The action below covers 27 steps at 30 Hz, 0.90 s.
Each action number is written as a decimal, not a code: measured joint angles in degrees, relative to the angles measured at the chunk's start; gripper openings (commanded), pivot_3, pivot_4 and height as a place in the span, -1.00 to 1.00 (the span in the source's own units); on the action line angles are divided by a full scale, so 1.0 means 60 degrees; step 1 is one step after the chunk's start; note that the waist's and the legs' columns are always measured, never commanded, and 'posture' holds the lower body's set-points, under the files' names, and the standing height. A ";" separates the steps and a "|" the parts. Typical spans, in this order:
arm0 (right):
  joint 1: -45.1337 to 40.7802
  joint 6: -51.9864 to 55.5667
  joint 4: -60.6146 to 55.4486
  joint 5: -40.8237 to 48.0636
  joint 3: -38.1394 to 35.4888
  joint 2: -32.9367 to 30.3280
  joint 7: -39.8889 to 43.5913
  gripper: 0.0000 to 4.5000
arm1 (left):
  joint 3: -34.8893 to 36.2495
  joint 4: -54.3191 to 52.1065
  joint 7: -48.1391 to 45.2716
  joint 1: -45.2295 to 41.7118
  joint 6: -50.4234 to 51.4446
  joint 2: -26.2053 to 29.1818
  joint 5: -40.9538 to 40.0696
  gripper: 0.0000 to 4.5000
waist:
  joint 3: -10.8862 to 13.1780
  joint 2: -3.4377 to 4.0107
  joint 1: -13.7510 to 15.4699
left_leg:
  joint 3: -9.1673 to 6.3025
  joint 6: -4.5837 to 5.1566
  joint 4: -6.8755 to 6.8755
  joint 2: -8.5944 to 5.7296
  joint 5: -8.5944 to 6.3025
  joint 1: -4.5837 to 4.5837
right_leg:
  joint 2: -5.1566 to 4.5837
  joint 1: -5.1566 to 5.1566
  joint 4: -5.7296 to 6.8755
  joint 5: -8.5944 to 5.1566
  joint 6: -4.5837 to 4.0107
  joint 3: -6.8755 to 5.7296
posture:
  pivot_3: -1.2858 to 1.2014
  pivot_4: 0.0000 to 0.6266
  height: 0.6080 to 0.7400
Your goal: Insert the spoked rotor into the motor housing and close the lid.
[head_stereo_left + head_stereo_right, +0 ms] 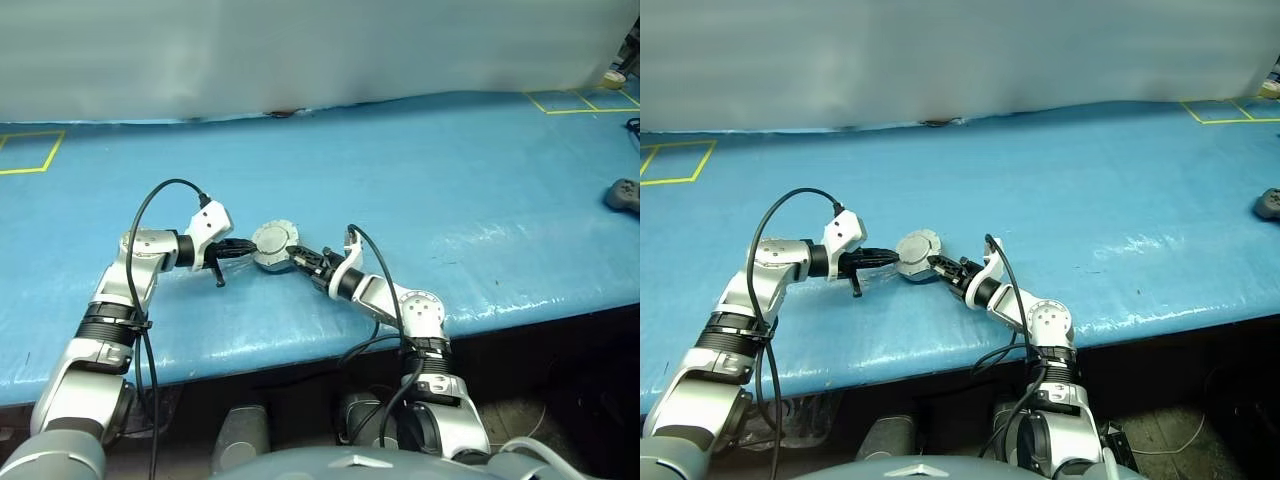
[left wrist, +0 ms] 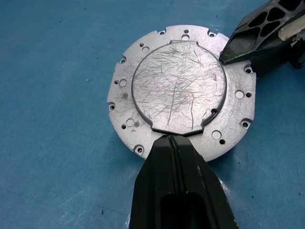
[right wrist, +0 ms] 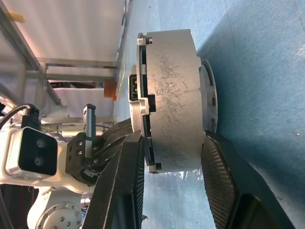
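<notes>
The motor housing (image 1: 272, 243) lies on the blue table with its lid (image 2: 178, 88) shut flat on top, the plain scratched outer face and raised centre circle showing. My left gripper (image 2: 171, 139) is shut, its tips resting on the lid's edge from the left. From the right, my right gripper (image 3: 174, 138) is shut on the housing (image 3: 174, 90), with one finger (image 3: 121, 181) on the lid side and the other on the underside. The spoked rotor is hidden.
Yellow tape squares (image 1: 30, 152) mark the table at the far left and far right. A small dark object (image 1: 622, 194) lies near the right edge. The table's front edge (image 1: 300, 355) runs just under my arms. A pale screen stands behind the table.
</notes>
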 measured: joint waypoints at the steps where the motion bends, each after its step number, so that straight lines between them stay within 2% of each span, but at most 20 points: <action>1: 0.0001 -0.0048 -0.0016 -0.0068 0.0065 0.0000 0.0016 -0.40 | 0.0001 0.0024 0.0000 0.0000 -0.0001 0.0008 0.0003 -1.00 | 0.0000 0.0000 -0.0008 | 0.0000 0.0000 0.0000 0.0001 0.0000 0.0004 | 0.0001 0.0002 0.0002 0.0000 0.0000 0.0000 | 0.03 -0.52 1.00; 13: 0.0003 -0.0434 -0.0071 -0.0484 0.0351 0.0000 0.0177 -0.40 | 0.0009 0.0058 0.0038 -0.0002 -0.0013 -0.0005 0.0172 -1.00 | -0.0014 0.0018 -0.0031 | 0.0002 0.0003 0.0003 0.0001 0.0003 0.0025 | 0.0001 0.0019 0.0008 0.0000 0.0000 0.0004 | 0.03 -0.52 1.00; 15: 0.0002 -0.0448 -0.0066 -0.0470 0.0307 0.0001 0.0154 -0.06 | 0.0008 0.0058 0.0032 -0.0002 -0.0023 -0.0007 0.0173 -1.00 | -0.0015 0.0019 -0.0030 | 0.0002 0.0003 0.0003 0.0001 0.0003 0.0024 | 0.0000 0.0019 0.0008 0.0000 0.0000 0.0004 | 0.03 -0.52 1.00; 22: -0.0015 -0.0661 -0.0058 -0.0484 0.0157 0.0000 -0.0075 0.93 | -0.0002 0.0167 0.0205 -0.0114 -0.0445 -0.0194 0.0200 -1.00 | -0.0020 0.0020 -0.0048 | 0.0006 0.0003 0.0000 0.0000 0.0002 0.0018 | 0.0000 0.0014 0.0002 0.0001 0.0002 0.0007 | 0.03 -0.52 1.00; 23: -0.0018 -0.0658 -0.0081 -0.0415 0.0165 0.0001 -0.0071 0.98 | -0.0003 0.0219 0.0269 -0.0133 -0.0505 -0.0223 0.0215 -1.00 | -0.0022 0.0018 -0.0055 | 0.0005 0.0003 0.0000 0.0001 0.0002 0.0022 | 0.0000 0.0018 0.0003 0.0001 0.0002 0.0007 | 0.03 -0.52 1.00; 27: -0.0017 -0.0663 -0.0093 -0.0397 0.0225 0.0000 -0.0078 0.98 | -0.0001 0.0343 0.0385 -0.0152 -0.0666 -0.0270 0.0257 -1.00 | -0.0025 0.0020 -0.0064 | 0.0006 0.0004 0.0003 -0.0001 0.0003 0.0025 | -0.0001 0.0023 0.0002 0.0002 0.0002 0.0008 | 0.03 -0.52 1.00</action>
